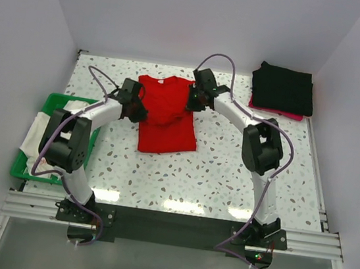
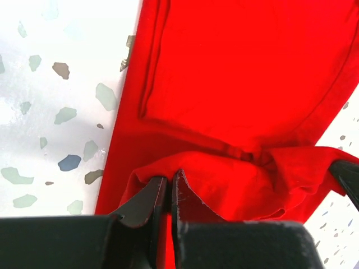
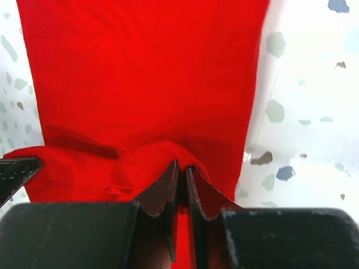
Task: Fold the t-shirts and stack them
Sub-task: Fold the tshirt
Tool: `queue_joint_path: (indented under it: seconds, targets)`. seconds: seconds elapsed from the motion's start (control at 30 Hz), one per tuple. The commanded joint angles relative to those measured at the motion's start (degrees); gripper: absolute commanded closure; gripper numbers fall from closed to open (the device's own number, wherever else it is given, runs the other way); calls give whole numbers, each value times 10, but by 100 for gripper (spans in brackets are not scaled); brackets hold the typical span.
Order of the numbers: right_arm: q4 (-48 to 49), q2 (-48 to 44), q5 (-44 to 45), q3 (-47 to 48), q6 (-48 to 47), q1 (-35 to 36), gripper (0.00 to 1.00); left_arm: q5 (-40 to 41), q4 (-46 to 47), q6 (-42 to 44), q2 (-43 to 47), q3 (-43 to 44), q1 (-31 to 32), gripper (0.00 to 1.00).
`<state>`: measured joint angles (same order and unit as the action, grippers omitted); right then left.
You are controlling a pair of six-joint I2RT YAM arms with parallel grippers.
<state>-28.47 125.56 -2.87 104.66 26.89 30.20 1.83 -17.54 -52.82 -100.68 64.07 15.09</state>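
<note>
The bright red t-shirt (image 1: 168,116) lies on the speckled table, narrowed into a long strip, its middle lifted between my grippers. My left gripper (image 1: 137,109) is shut on the shirt's left side, about midway along its length; the left wrist view shows the red cloth (image 2: 235,89) pinched at the fingertips (image 2: 170,179). My right gripper (image 1: 194,100) is shut on the right side, about midway along its length; the right wrist view shows the cloth (image 3: 140,73) bunched over its fingertips (image 3: 182,165). Black folded shirts (image 1: 283,88) are stacked at the back right. A white shirt (image 1: 37,132) lies in the basket.
A green plastic basket (image 1: 55,101) stands at the table's left edge. A pink layer (image 1: 289,114) shows under the black stack. White walls enclose the table on three sides. Cables loop from both arms.
</note>
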Motion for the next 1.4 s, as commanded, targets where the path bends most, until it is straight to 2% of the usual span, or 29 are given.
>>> queue_joint_path:
  seconds: [0.0,0.07,0.13,0.17,0.27,0.37,0.43,0.53,0.73,0.83,1.03,1.37]
  targets:
    - [6,19,-22,47,-18,-5,88,-14,24,16,-6,13,-16,100]
    - [2,27,-27,56,-19,-8,82,-15,28,20,-7,18,-21,99]
    - [3,27,-28,56,-21,-11,77,-16,31,26,-3,18,-22,91]
    - [2,28,-28,58,-23,-12,70,-15,33,27,-1,18,-24,76]
    - [-7,17,-18,53,-23,-19,59,-39,43,40,7,17,-33,53]
    - [-5,-16,-6,20,-20,-23,51,-61,58,53,22,12,-36,46]
    - [14,-52,-4,-24,-17,-24,44,-66,56,56,34,10,-36,46]
    - [36,-100,1,-97,-13,-23,42,-70,62,47,61,-21,-36,46]
    - [104,-183,-6,-255,3,-22,41,-65,91,35,156,-139,-32,46]
    - [128,-210,-17,-305,8,-22,42,-79,103,38,192,-192,-30,46]
    - [159,-237,-27,-358,18,0,42,-104,123,46,217,-260,-7,46]
    - [173,-235,-23,-393,35,28,44,-85,132,41,214,-274,6,47]
